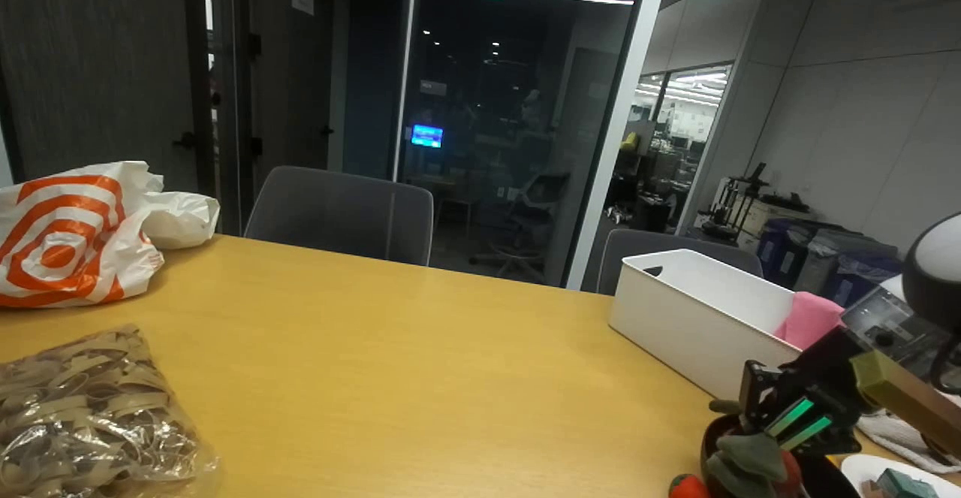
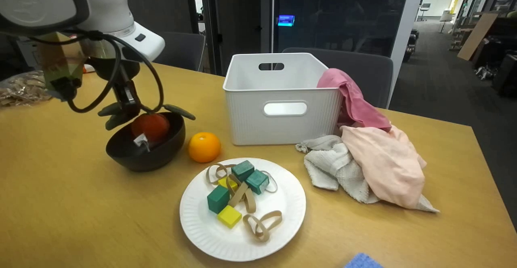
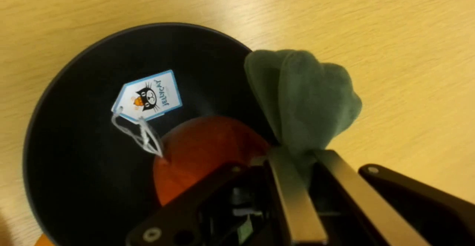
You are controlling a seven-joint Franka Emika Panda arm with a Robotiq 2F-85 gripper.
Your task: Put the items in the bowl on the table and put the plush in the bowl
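The plush (image 2: pixel 150 127) has a red-orange body and grey-green leaves. In the wrist view, my gripper (image 3: pixel 301 155) is shut on one folded leaf (image 3: pixel 308 90). The red body lies within the rim of the black bowl (image 3: pixel 85 90), its paper tag (image 3: pixel 148 97) over the bowl's inside. Leaves stick out past the rim; whether the body bears on the bowl's floor I cannot tell. Of the items, an orange (image 2: pixel 204 147) sits on the table (image 2: pixel 80 203) close beside the bowl, and a small red piece (image 1: pixel 689 486) is cut off by an exterior view's lower edge.
Behind the orange stands a white bin (image 2: pixel 282 126) with pink cloth (image 2: pixel 355 98) over its side. A paper plate (image 2: pixel 288 203) holds blocks and rubber bands. Crumpled towels (image 2: pixel 379 167) lie to its right. Bags (image 1: pixel 82 423) occupy the table's far left.
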